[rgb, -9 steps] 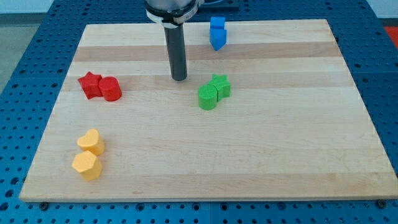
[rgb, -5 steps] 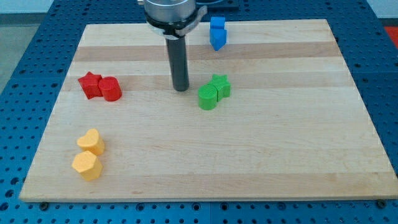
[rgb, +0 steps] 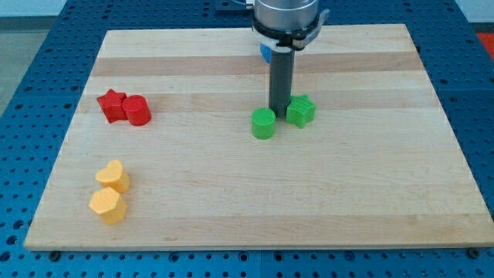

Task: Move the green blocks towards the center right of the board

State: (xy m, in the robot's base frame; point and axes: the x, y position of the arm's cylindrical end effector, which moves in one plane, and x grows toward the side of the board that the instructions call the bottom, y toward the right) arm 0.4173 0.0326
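Green blocks: a green round block [rgb: 263, 123] and a green star block [rgb: 301, 111] sit near the middle of the board [rgb: 370, 193], a bit toward the view's right.
Change: they were touching a moment ago — now they are apart, and the star is further right.
My tip [rgb: 279, 110]: down between the two, against the star's left side.
Claw: none — only a rod.
Task meaning: star started; round one left behind.
Writing: none seen.
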